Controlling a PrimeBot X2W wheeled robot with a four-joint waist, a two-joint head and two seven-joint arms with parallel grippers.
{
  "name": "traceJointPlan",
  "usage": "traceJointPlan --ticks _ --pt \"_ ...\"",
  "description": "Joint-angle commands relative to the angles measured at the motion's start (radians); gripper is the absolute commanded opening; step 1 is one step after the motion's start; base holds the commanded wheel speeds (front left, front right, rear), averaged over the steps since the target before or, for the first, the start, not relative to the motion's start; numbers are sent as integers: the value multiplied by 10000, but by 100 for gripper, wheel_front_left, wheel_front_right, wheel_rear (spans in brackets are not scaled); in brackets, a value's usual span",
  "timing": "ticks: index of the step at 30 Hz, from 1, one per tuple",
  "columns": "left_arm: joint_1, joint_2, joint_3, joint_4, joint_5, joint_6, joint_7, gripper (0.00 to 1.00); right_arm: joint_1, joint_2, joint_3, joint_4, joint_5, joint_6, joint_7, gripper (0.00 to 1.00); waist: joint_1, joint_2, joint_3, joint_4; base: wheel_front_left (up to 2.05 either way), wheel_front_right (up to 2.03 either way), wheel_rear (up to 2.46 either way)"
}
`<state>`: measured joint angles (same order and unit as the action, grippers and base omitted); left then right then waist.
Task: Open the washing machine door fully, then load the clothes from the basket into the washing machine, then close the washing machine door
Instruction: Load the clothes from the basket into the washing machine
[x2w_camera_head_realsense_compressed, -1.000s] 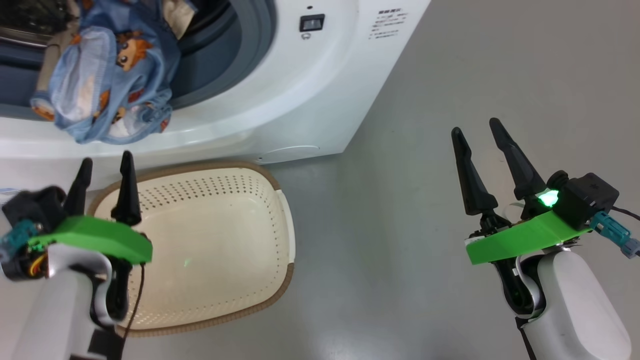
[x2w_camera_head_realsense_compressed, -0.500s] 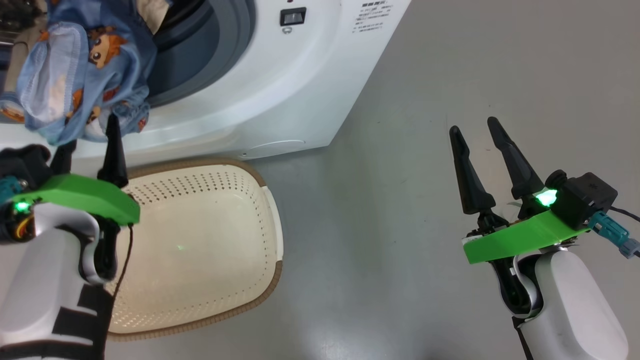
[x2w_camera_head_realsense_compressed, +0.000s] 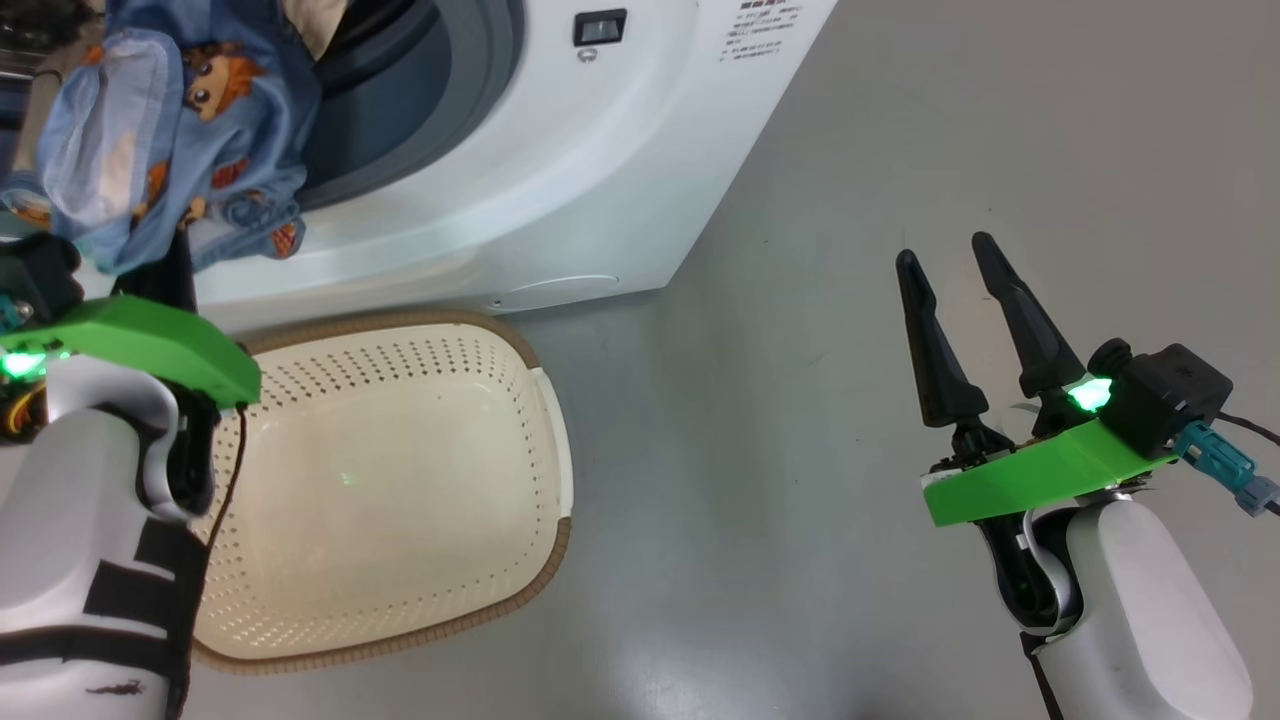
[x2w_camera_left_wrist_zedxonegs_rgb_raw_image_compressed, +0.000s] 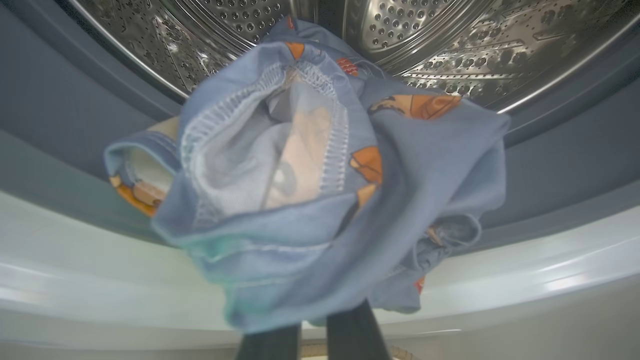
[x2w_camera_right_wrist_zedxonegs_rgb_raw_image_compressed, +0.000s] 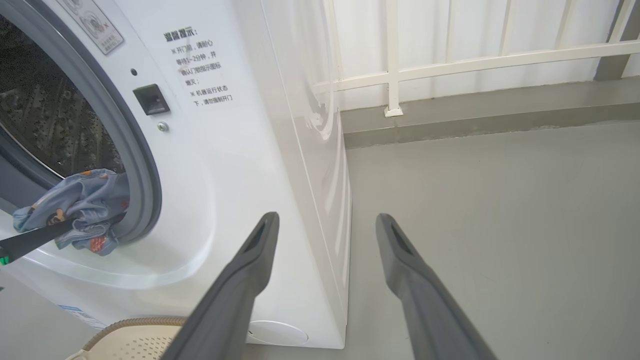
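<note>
The tips of the left gripper (x2w_camera_head_realsense_compressed: 178, 268) are buried under the bundle of light blue clothes (x2w_camera_head_realsense_compressed: 170, 130) printed with orange-brown cartoon animals, so the exact spot of the pinch is covered. In the left wrist view its two long dark fingers (x2w_camera_left_wrist_zedxonegs_rgb_raw_image_compressed: 355, 335) rise close together and vanish into the lower hem of the fabric, pressed together on it. The clothes hang just ahead of and above this gripper. They are draped over the grey rubber gasket (x2w_camera_left_wrist_zedxonegs_rgb_raw_image_compressed: 60, 110) and the lower lip of the big white front-loading washing machine (x2w_camera_head_realsense_compressed: 560, 180), with the perforated steel drum (x2w_camera_left_wrist_zedxonegs_rgb_raw_image_compressed: 450, 45) beyond them. The head view crops the machine's opening at its top and left edges.

Just below and beside the left gripper sits the small rectangular cream plastic basket with perforated walls and a brown woven-look rim (x2w_camera_head_realsense_compressed: 400, 322). The pale left forearm covers its near left corner.

The right gripper (x2w_camera_head_realsense_compressed: 945, 250) hangs well apart to the right over the grey floor (x2w_camera_head_realsense_compressed: 900, 130). Its fingers are spread wide, holding and touching nothing. The machine's side panel lies ahead and to its left.
</note>
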<state>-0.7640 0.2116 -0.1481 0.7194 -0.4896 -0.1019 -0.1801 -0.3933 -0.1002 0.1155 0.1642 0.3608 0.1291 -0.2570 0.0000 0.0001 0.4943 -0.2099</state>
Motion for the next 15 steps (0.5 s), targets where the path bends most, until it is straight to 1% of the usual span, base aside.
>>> traceJointPlan --ticks 1,9,15 --pt "-255 432 202 -149 72 -30 -30 0 -23 27 189 -245 -137 16 -48 100 0 -1 -6 -5 0 0 0" --pt "-1110 544 -81 -84 180 -84 157 0 -40 54 184 -267 -100 16 -48 100 0 -1 83 -42 0 0 0" --pt "-2358 597 -298 341 300 -47 729 0 -152 117 245 -303 -58 16 -48 100 0 -1 400 -234 0 0 0"
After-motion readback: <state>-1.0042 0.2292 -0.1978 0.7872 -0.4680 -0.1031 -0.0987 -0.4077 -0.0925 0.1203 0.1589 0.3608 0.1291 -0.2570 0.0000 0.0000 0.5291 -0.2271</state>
